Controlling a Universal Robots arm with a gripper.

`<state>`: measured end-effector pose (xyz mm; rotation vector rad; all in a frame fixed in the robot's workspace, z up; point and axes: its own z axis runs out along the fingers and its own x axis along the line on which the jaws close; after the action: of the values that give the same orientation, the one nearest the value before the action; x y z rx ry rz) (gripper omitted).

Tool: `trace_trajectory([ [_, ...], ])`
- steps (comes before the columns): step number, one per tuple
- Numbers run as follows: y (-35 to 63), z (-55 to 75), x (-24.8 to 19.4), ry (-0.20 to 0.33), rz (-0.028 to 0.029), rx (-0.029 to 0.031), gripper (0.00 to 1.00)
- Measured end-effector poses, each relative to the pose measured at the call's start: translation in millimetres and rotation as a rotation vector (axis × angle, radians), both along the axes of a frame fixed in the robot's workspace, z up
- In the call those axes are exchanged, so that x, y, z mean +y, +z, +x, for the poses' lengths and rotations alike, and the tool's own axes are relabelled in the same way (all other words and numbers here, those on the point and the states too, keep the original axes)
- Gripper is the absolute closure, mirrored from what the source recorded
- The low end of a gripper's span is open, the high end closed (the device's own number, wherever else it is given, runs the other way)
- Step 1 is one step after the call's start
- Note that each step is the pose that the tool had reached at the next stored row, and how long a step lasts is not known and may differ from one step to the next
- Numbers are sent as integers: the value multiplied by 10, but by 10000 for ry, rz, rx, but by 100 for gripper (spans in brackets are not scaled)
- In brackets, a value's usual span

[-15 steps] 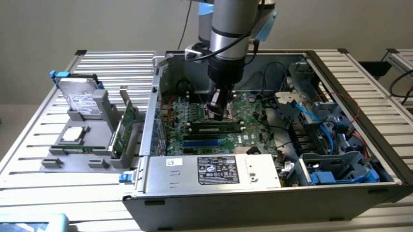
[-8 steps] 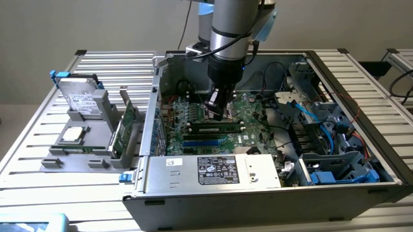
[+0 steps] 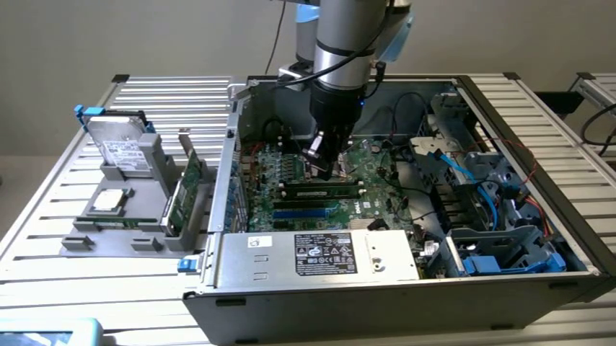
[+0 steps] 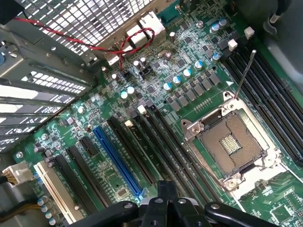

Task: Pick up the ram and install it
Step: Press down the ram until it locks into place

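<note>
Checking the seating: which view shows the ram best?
The exterior view: the ram lies lengthwise on the motherboard, just under the shut gripper. In the wrist view I cannot tell it from the dark slots near the gripper.

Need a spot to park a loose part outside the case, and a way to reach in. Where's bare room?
Free: the slatted table in front of the grey parts holder, and to the right of the case. Crowded: the motherboard around the gripper and seated ram; blue cables fill the drive-bay side.
</note>
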<state>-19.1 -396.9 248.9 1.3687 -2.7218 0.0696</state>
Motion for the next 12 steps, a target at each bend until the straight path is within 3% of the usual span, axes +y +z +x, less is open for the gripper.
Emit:
trace_trajectory([
  [12, 0, 0, 0, -1266, -17, -4, 89],
])
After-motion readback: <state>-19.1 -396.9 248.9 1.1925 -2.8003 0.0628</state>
